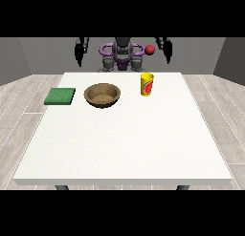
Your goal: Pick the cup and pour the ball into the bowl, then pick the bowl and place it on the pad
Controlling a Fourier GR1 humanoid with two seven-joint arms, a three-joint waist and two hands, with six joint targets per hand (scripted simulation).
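Three items on counter (124,144): cup (147,84) between 2 and 3 o'clock of bowl (102,95), pad (60,96) at 9; both robot hands raised, finger state untellable; approach cup level, keeping it upright.

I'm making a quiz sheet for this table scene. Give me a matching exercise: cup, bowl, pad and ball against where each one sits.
Things:
1. cup
2. bowl
3. pad
4. ball

Places:
A. at the table's edge on the view's left
B. in the air above the table's far edge, near the hand at the view's right
C. upright on the table, to the view's right of the bowl
D. between the pad and the cup

Pairs: 1-C, 2-D, 3-A, 4-B
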